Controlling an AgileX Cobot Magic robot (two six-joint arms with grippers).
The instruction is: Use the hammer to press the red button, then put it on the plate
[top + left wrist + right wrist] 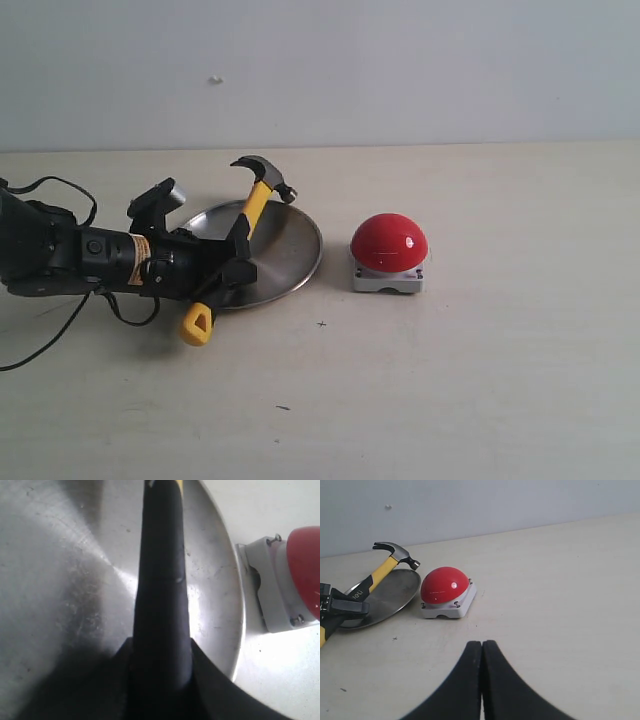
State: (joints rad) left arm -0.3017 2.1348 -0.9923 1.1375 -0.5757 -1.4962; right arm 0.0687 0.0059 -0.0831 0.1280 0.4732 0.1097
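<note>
My left claw [236, 262] is clamped on the black grip of the yellow-and-black claw hammer [256, 203]. The hammer's long axis runs on a slant. Its dark head is raised beyond the claw, over the round brushed-silver plate [297, 250], and its yellow loop hangs low on the near side. The glossy red dome button [389, 241] sits just past the plate. My right claw [481, 645] is pinched together, empty.
</note>
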